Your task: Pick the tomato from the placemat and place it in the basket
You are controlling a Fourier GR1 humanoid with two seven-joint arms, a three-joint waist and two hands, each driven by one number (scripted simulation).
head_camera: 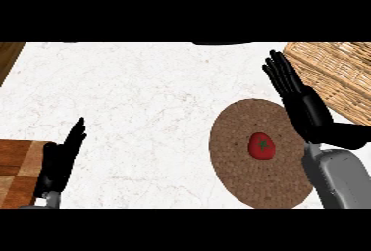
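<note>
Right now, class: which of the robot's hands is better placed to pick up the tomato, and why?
The right hand: it is open beside the placemat holding the tomato, with the basket just beyond. The left hand rests far across the counter.

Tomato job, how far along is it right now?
Nothing looks done yet: the red tomato sits on the round brown woven placemat. In hand: the right hand is open beside the mat, holding nothing; the left hand rests open at lower left. Left: grasping the tomato and placing it in the wicker basket.
</note>
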